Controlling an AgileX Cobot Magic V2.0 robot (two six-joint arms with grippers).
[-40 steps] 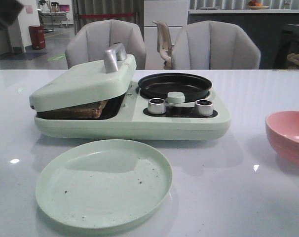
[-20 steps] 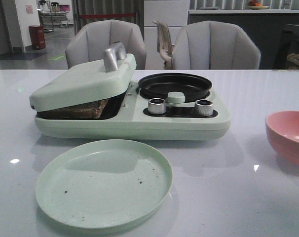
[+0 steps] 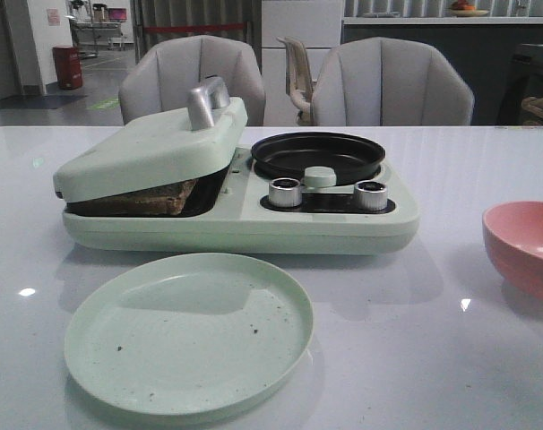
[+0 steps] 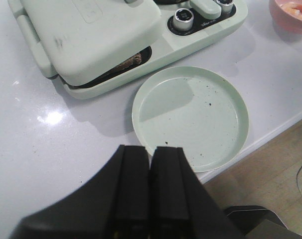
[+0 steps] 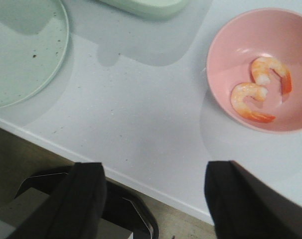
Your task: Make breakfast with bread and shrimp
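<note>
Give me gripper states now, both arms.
Left gripper: closed, holding nothing, back from the green plate.
Right gripper: open, empty, short of the pink bowl with two shrimp.

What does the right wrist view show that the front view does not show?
Only the right wrist view shows two curled orange-pink shrimp inside the round pink bowl, and the right end effector, open. Only the front view shows the pale green breakfast maker with toasted bread under its lid. Both show the bowl and the round pale green plate.
</note>
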